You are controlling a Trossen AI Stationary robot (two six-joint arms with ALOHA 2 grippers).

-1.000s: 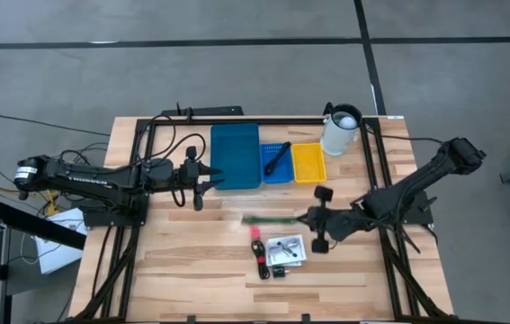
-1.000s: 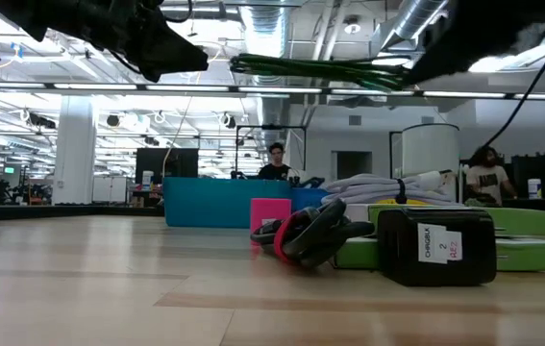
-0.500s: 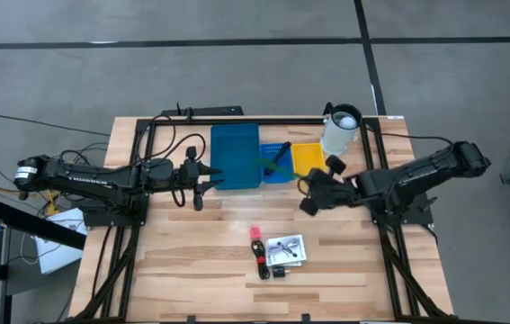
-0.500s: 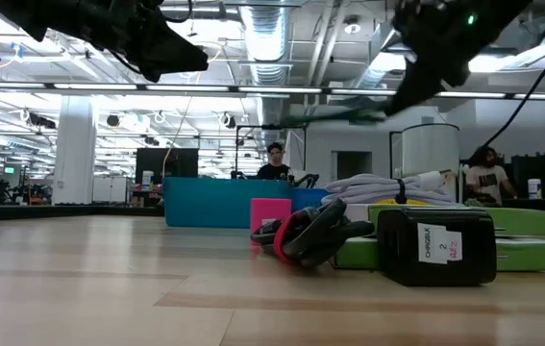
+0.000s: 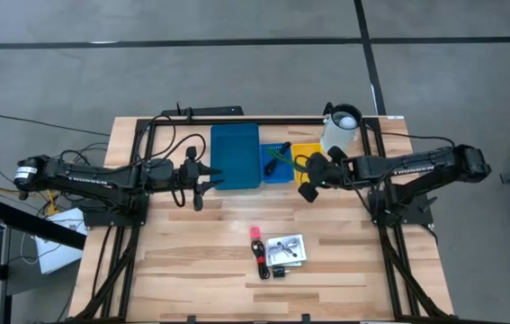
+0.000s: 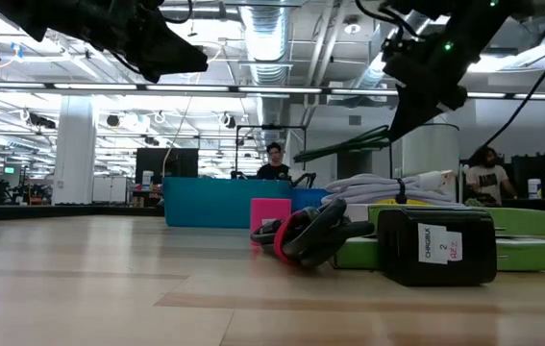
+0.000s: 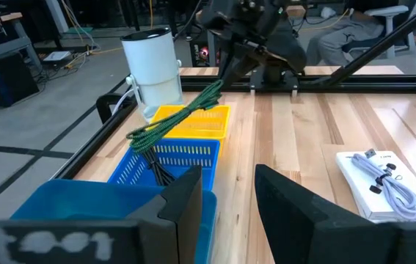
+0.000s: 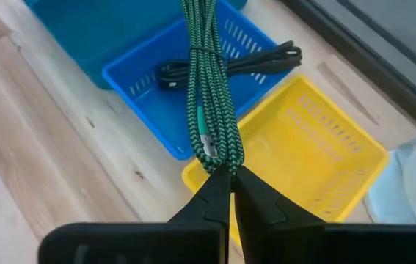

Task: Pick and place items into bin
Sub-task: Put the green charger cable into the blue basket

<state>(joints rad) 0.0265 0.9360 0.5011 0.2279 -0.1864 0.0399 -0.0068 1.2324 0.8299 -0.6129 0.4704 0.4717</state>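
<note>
Near you on the counter (image 5: 183, 261), at 6 o'clock, lie the pink piece (image 5: 255, 232), a black cable (image 5: 263, 263) and the white card (image 5: 286, 248). Toward 12, your right gripper (image 8: 231, 180) has its fingers clamped on the green cord (image 8: 206, 88), holding it in the air over the small blue basket (image 5: 277, 166) and yellow basket (image 5: 308, 163). At 9 o'clock your left gripper (image 7: 226, 187) hangs beside the blue bin (image 5: 236, 156), fingers apart around nothing.
</note>
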